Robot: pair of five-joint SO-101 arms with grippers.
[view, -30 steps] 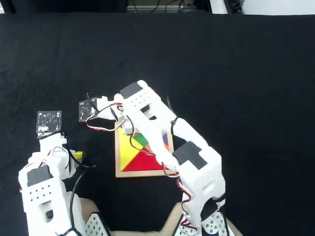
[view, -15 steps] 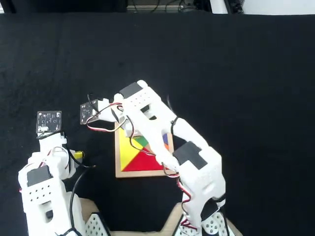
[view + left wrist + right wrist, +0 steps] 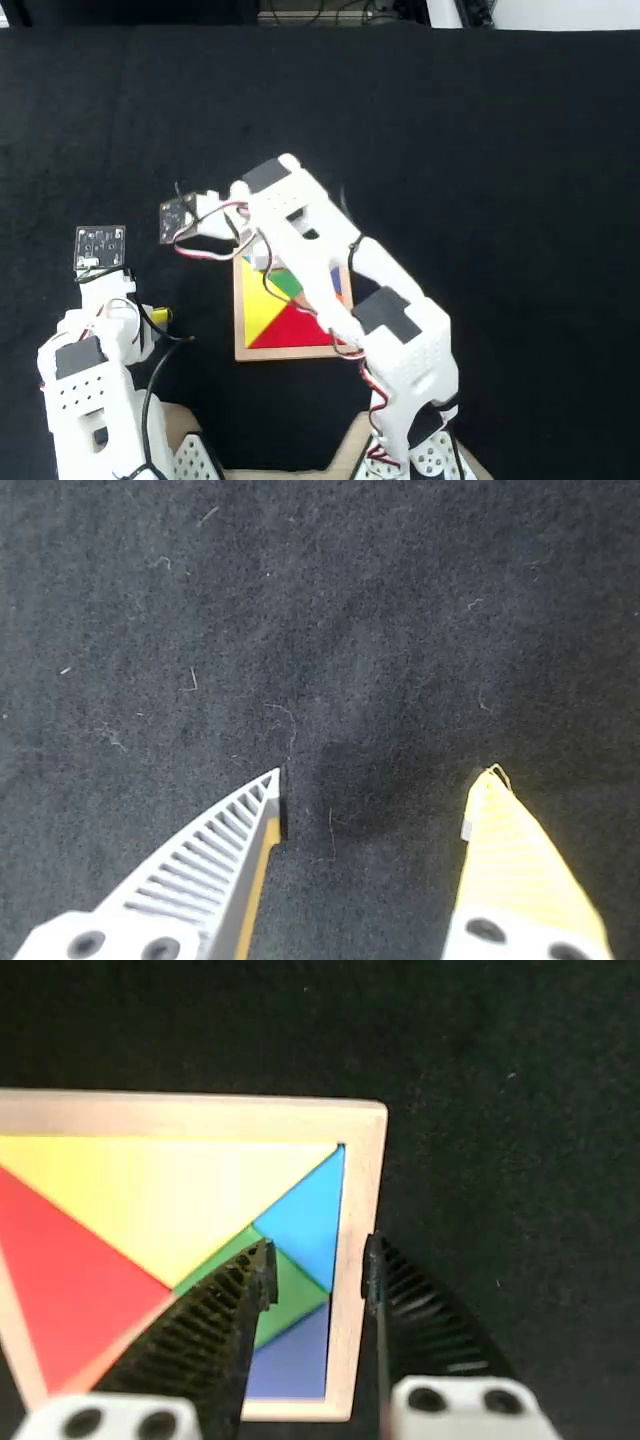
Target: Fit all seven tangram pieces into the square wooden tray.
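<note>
One black cloth (image 3: 520, 200) beneath wooden tray (image 3: 238, 322)

tray (image 3: 361, 1210): pale matt wood | pieces (image 3: 180, 1190): smooth, matt | table cloth (image 3: 380, 600): black, linty | left claw (image 3: 384, 775): ribbed plastic

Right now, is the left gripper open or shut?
Open: the left gripper is spread wide, with bare black cloth showing in the gap.

No lettering, number, label or sign could be read on anything in view (the small dark board (image 3: 100, 248) showed only pale specks, too small to tell).
</note>
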